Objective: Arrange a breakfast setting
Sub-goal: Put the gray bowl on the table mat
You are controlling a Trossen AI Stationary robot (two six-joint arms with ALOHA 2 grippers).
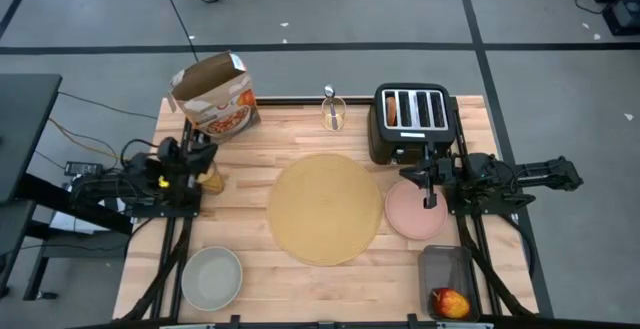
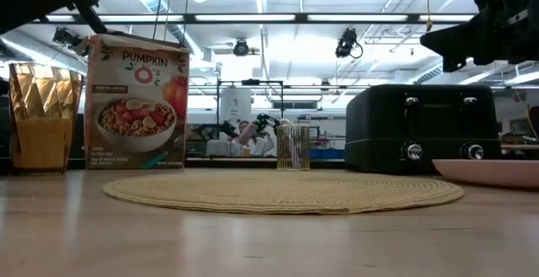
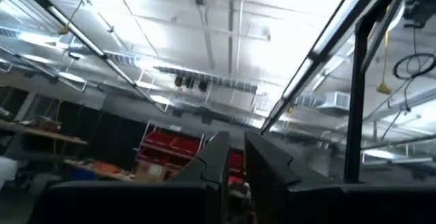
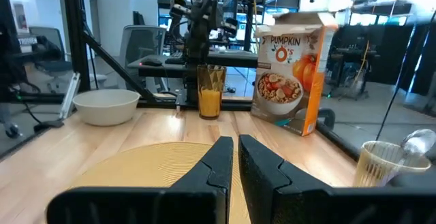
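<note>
The round tan placemat [image 1: 325,209] lies flat mid-table. The pink plate [image 1: 412,214] rests on the table at its right. The grey bowl [image 1: 212,277] stands near the front left, and the amber tumbler [image 1: 210,178] stands by the left arm. A spoon [image 1: 329,95] stands in a clear cup at the far edge. A toast slice [image 1: 391,112] sits in a toaster slot. The red apple [image 1: 450,302] lies in a grey bin. My left gripper [image 3: 236,149] is slightly open, holds nothing and points up at the ceiling. My right gripper [image 4: 236,149] is shut, level and above the plate's far edge.
The black toaster [image 1: 410,121] stands at the far right, close behind my right gripper. The orange cereal box [image 1: 215,94] stands at the far left. The grey bin [image 1: 447,274] sits at the near right corner. There is bare wood in front of the placemat.
</note>
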